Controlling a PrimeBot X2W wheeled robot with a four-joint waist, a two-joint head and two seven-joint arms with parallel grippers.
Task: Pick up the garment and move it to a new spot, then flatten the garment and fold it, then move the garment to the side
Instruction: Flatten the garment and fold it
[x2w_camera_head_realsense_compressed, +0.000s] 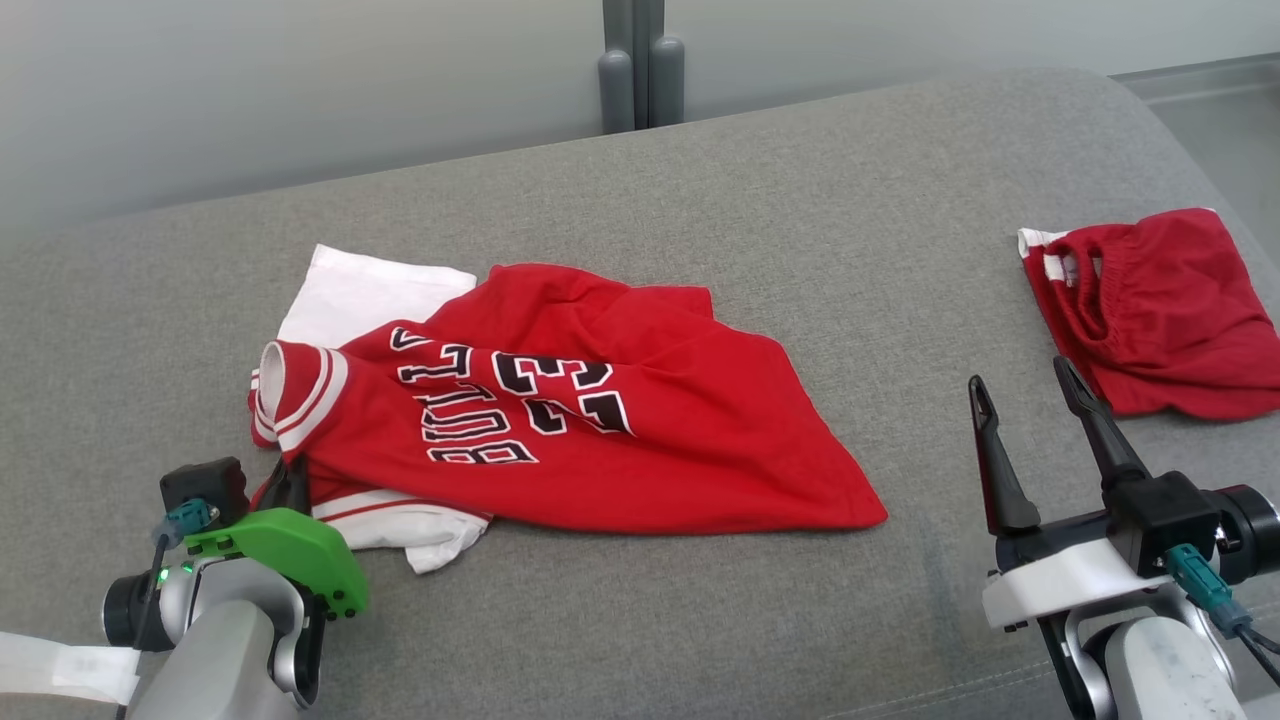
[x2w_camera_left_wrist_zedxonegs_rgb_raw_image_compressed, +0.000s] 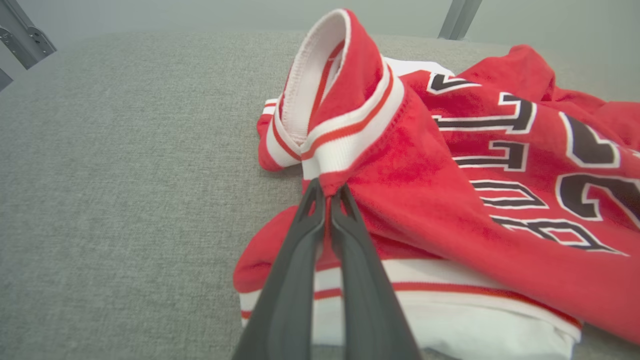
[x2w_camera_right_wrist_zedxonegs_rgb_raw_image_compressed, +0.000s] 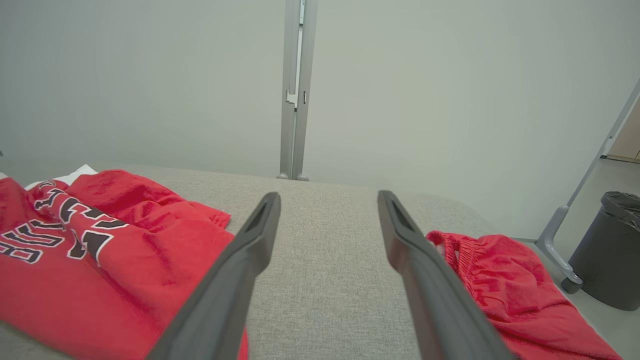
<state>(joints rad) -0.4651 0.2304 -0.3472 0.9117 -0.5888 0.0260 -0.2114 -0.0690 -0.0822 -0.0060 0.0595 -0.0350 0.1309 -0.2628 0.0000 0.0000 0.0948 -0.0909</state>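
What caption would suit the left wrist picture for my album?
Left end effector pinches the red jersey just below its striped collar.

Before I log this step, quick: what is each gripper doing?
Left gripper: shut on a pinch of the jersey.
Right gripper: open, holding nothing.

A grey fabric-covered surface (x2w_camera_head_realsense_compressed: 700, 180) meets a pale wall (x2w_camera_right_wrist_zedxonegs_rgb_raw_image_compressed: 150, 75), a black bin (x2w_camera_right_wrist_zedxonegs_rgb_raw_image_compressed: 607, 250) nearby.
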